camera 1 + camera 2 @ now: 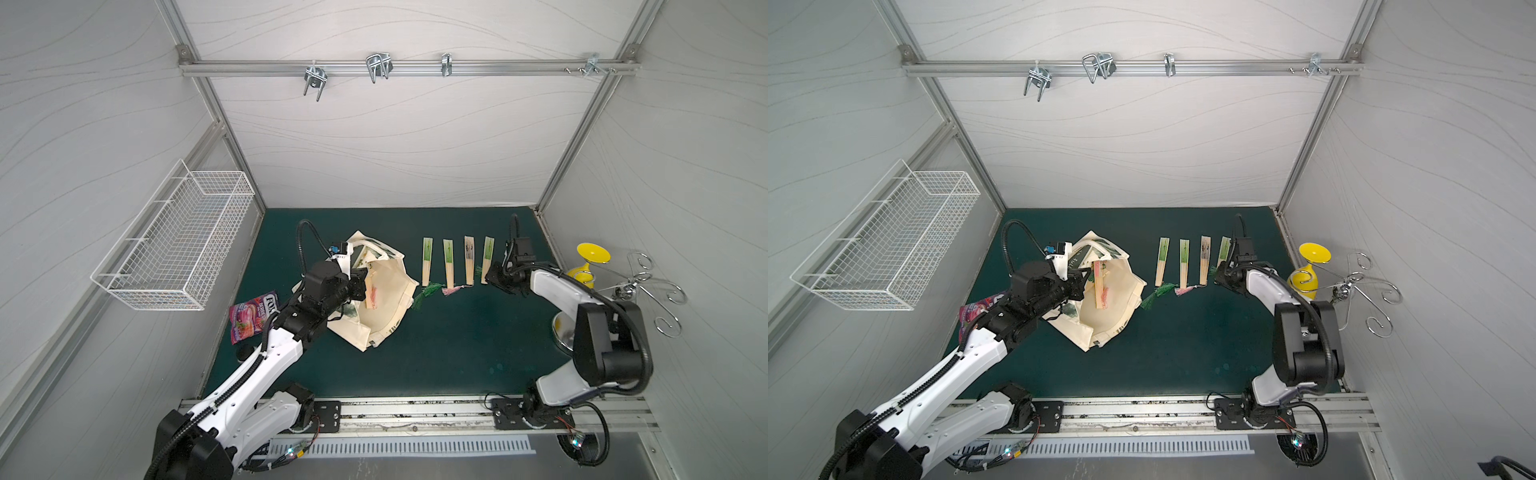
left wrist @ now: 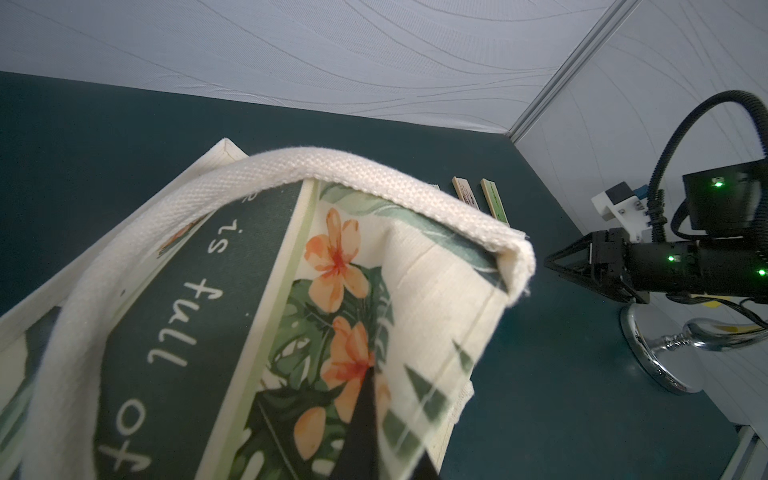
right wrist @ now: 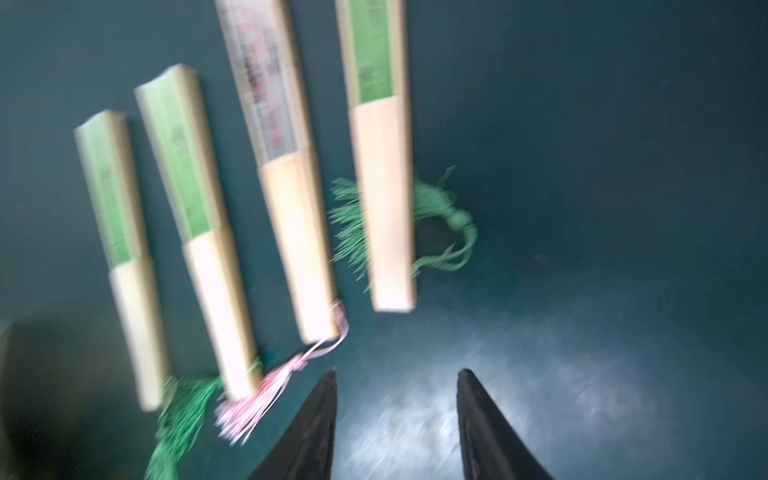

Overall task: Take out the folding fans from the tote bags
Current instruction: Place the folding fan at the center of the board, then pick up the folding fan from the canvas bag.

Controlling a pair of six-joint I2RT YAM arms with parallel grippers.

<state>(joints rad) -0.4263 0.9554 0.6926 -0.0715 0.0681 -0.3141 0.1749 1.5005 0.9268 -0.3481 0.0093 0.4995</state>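
At cream canvas tote [image 1: 388, 320]: left end effector [image 1: 362, 286] pinches it | right end effector [image 3: 397, 374] parted

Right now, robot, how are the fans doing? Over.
Left claw shut on tote bag. Right claw open, empty. Four fans out, one fan inside bag.

The dark green mat [image 1: 436, 353] is carrying a slumping tote bag [image 1: 386, 307] left of centre, 4 closed folding fans [image 1: 449, 262] lying side by side, a pink snack packet [image 1: 249, 316] at its left edge and a chrome stand base [image 1: 562, 328] at its right.
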